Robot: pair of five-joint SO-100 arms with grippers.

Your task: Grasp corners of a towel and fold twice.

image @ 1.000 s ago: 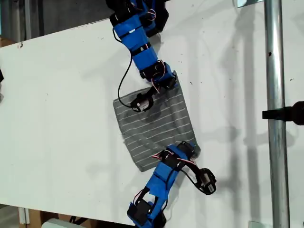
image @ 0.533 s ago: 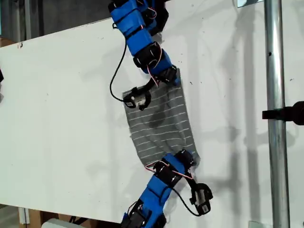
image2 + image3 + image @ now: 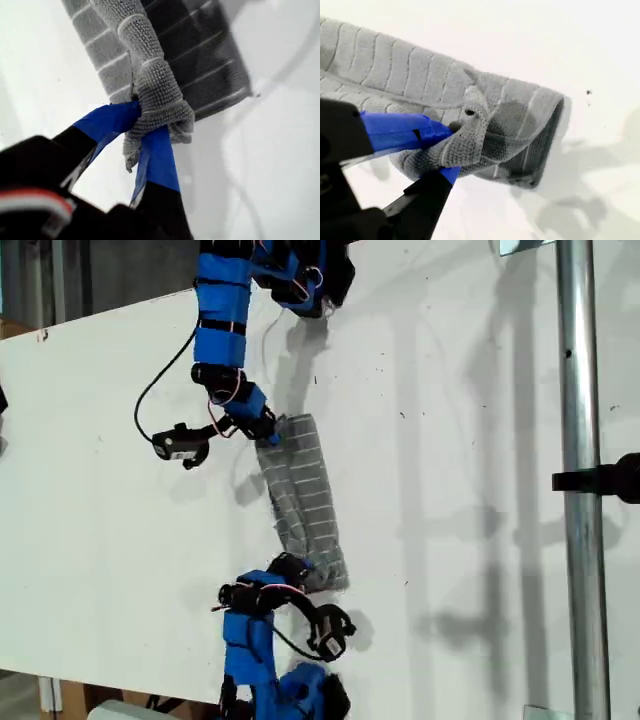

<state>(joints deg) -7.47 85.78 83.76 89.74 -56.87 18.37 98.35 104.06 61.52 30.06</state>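
Note:
The grey striped towel (image 3: 305, 490) lies on the white table as a narrow, doubled strip in the middle of the exterior view. My first gripper (image 3: 290, 572) is at the strip's lower end in that view, shut on a bunched corner (image 3: 160, 100) of the towel (image 3: 115, 45). My second gripper (image 3: 266, 430) is at the strip's upper end, shut on another corner (image 3: 470, 135) of the towel (image 3: 395, 65). In both wrist views the blue fingertips (image 3: 157, 150) (image 3: 405, 130) pinch the lifted top layer over a lower layer. The remaining corners are in view on the lower layer.
The white table (image 3: 100, 500) spreads wide on both sides of the strip. A vertical metal pole (image 3: 575, 440) with a black clamp (image 3: 610, 478) stands at the exterior view's right. Loose black cables hang from both arms.
Both grippers have swept toward the exterior view's left, carrying the towel's corners across. The wide, flat cloth is now doubled into a narrow strip.

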